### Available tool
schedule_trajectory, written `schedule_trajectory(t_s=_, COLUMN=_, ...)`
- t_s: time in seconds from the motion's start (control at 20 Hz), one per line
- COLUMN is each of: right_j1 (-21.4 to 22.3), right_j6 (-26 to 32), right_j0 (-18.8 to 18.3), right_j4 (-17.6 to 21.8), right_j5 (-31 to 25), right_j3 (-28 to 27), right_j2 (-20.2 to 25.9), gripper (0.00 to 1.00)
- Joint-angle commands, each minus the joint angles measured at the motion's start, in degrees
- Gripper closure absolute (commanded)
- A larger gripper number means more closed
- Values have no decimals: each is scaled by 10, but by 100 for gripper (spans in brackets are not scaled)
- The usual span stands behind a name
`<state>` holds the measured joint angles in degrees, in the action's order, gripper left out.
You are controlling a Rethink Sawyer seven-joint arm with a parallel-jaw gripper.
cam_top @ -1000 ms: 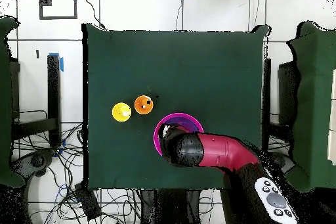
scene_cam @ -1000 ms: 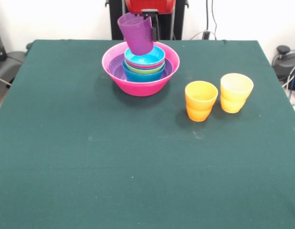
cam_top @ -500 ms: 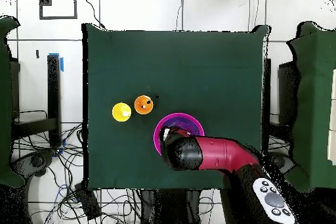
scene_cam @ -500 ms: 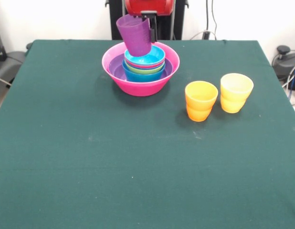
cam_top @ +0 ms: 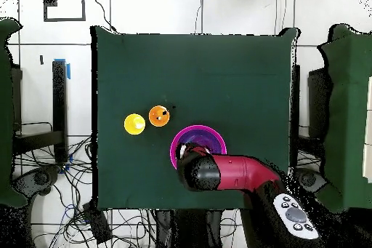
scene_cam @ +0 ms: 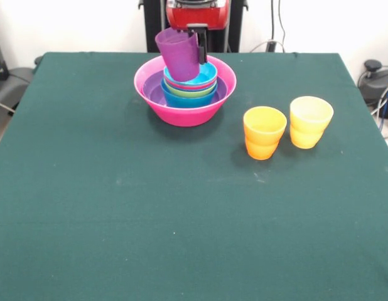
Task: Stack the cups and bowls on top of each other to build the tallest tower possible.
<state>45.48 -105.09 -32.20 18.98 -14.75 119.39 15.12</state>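
At the upper centre of the front view, the end effector (scene_cam: 195, 45) gripped the translucent purple cup (scene_cam: 179, 54) by its rim wall, holding it tilted just over the nested bowls (scene_cam: 190, 84) inside the hot-pink bowl (scene_cam: 184, 108). The cup looked light, thin-walled and smooth, so it would likely slip or flex under a hard squeeze; a pinch across the rim seemed the sound hold. The orange cup (scene_cam: 264, 132) and yellow cup (scene_cam: 310, 121) stood just beside each other, right of centre on the green tabletop (scene_cam: 181, 213), upright and open for the same rim grasp.
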Motion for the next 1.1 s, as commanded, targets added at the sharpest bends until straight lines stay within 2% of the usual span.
schedule_trajectory(t_s=0.05, right_j1=-61, right_j6=-53, right_j0=31, right_j4=41, right_j5=55, right_j3=-15, right_j2=-18, gripper=100)
schedule_trajectory(t_s=0.3, right_j1=-72, right_j6=-52, right_j0=33, right_j4=42, right_j5=72, right_j3=-12, right_j2=-25, gripper=100)
schedule_trajectory(t_s=1.1, right_j1=-66, right_j6=-42, right_j0=32, right_j4=31, right_j5=65, right_j3=-7, right_j2=-22, gripper=100)
